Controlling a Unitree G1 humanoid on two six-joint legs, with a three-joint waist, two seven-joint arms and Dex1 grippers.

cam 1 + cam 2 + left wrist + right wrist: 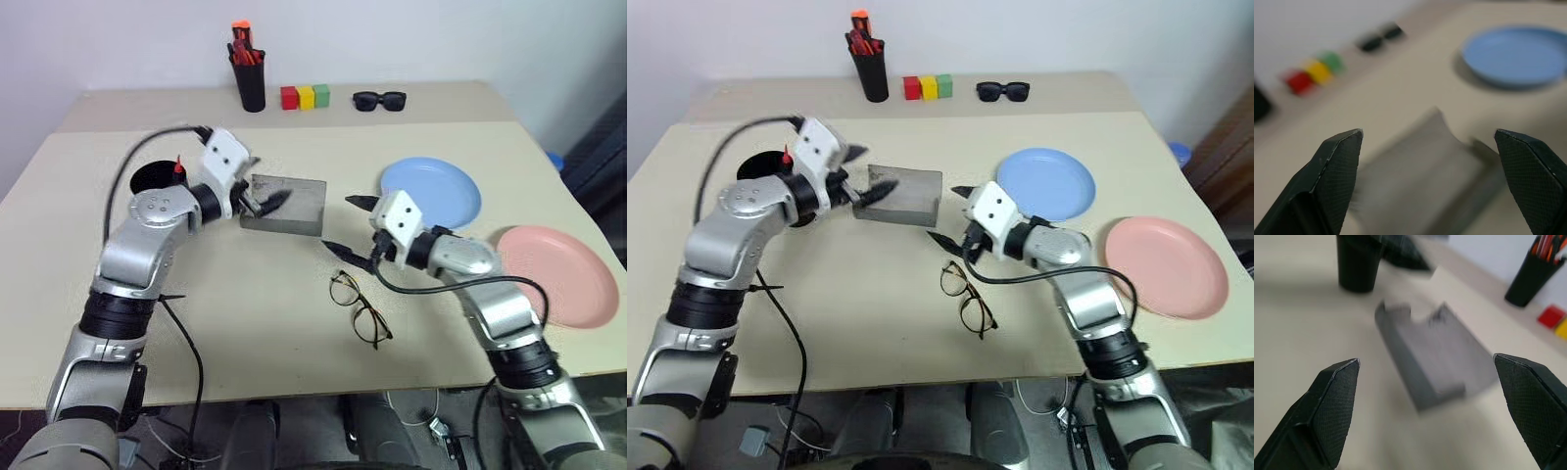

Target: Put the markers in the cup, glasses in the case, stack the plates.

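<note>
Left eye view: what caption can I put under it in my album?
Two open grippers, left and right, hover around the grey case, glasses lying nearby.

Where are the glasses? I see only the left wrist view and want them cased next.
Observer: The glasses lie folded on the table, apart from the case, on the robot's side of the open right gripper.
Operator: I see the blue plate. Where is the pink one?
Observer: The pink plate sits by the table's right edge, close to the blue plate but not stacked on it.
</note>
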